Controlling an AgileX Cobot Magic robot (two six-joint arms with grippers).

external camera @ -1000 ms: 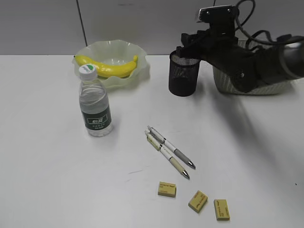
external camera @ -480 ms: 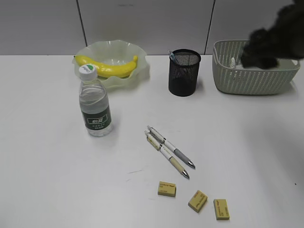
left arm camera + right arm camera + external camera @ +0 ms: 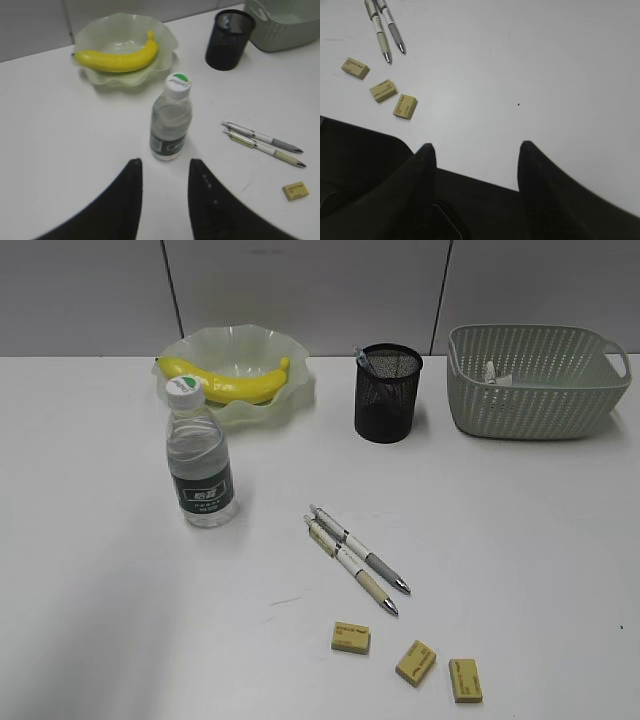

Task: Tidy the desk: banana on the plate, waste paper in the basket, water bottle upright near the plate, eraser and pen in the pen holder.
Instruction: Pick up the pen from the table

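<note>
Right arm gone from the exterior view; a second ago it hung over the pen holder (image 3: 388, 392), half a second ago it was a blur above the basket (image 3: 537, 380), and now we see neither arm there. A pen end shows at the holder's rim, so we judge one pen was just dropped in and the arm pulled back.

Right claw (image 3: 475, 150): jaws well apart, nothing between them, hovering over bare desk (image 3: 530, 65). Left claw (image 3: 164, 167): jaws partly open, empty, high above the desk, well away from the water bottle (image 3: 171, 120) and not touching it.

Where things lie:
- banana (image 3: 225, 380) on the plate (image 3: 290, 390), done.
- Water bottle upright just beside the plate, done.
- White scrap visible inside the basket; we take it for the waste paper but cannot be sure.
- Two pens (image 3: 358, 560) lying touching side by side mid-desk, tips toward the near right.
- Three erasers (image 3: 415, 662) in a loose row near the front edge, apart from each other.

Our judgement: the remaining work is those pens and erasers into the holder. The right claw sits nearer them.
</note>
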